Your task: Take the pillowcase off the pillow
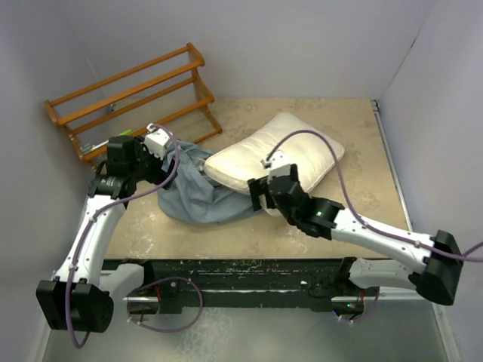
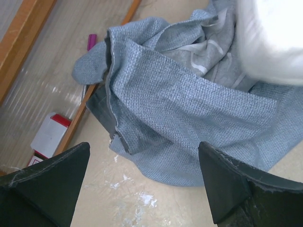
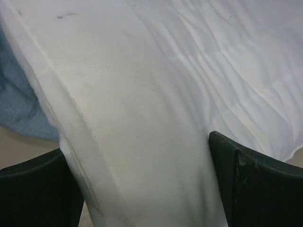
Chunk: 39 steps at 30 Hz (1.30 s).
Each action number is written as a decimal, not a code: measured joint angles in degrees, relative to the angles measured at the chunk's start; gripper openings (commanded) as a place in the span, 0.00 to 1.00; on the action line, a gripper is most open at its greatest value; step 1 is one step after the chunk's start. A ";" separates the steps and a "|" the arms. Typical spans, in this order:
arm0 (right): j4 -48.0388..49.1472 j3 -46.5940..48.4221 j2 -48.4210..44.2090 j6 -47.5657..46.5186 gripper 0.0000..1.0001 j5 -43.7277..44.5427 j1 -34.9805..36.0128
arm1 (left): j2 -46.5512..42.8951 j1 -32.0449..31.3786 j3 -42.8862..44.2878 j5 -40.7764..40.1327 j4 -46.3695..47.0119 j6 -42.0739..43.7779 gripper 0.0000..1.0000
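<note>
The cream pillow [image 1: 283, 151] lies in the middle of the table, its left end resting on the crumpled blue-grey pillowcase [image 1: 198, 194]. The pillowcase lies off the pillow, bunched to its left. My left gripper [image 1: 170, 162] hovers at the pillowcase's far left edge. In the left wrist view it [image 2: 144, 184] is open and empty, with the pillowcase [image 2: 180, 109] just beyond the fingertips and the pillow [image 2: 270, 38] at top right. My right gripper [image 1: 260, 194] is at the pillow's near left corner. In the right wrist view it [image 3: 147, 184] is open, with the pillow's edge [image 3: 156, 104] between the fingers and a bit of pillowcase [image 3: 19, 94] at left.
A wooden rack [image 1: 136, 98] stands at the back left, close behind the left gripper; its rail [image 2: 75, 125] runs beside the pillowcase. A white and red card [image 2: 49, 135] and a purple item [image 2: 91, 41] lie under it. Grey walls enclose the table.
</note>
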 measured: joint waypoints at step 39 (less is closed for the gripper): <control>-1.33 -9.14 -19.19 21.64 1.00 10.01 -27.28 | -9.51 0.37 -29.99 -8.70 36.74 -9.03 0.99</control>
